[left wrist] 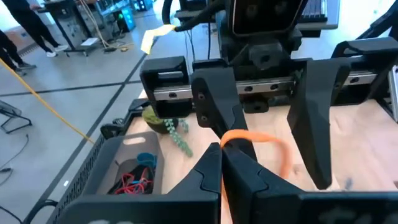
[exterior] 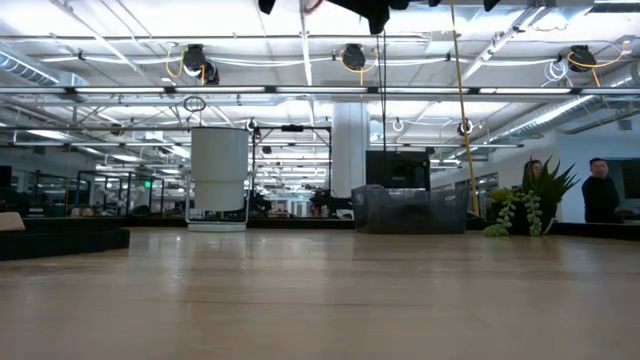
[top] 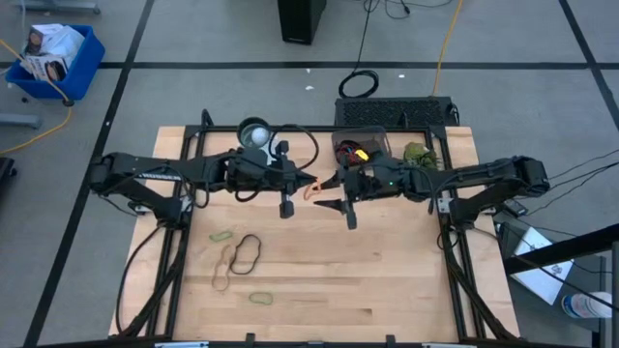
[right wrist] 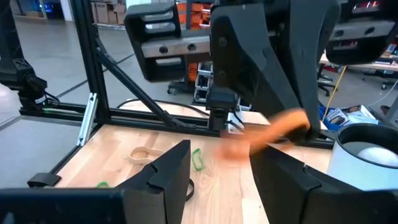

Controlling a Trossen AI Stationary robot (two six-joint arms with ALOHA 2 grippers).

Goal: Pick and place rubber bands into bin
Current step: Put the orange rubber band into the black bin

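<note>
Left wrist view shows a thin orange rubber band (left wrist: 264,138) pinched in the clenched left gripper (left wrist: 221,149), arching off toward three o'clock. From above, both grippers meet mid-table; the right gripper (top: 337,191) stands spread, grasping nothing. The smoky bin (top: 360,147) sits at one o'clock from them.

An orange band (left wrist: 261,140) hangs from black jaws. Pale wood table (top: 387,290). Smoky-grey bin (top: 360,145) holds red and blue bands (left wrist: 134,177). Green band (top: 260,299), black band (top: 248,251), tan band (top: 221,280).
</note>
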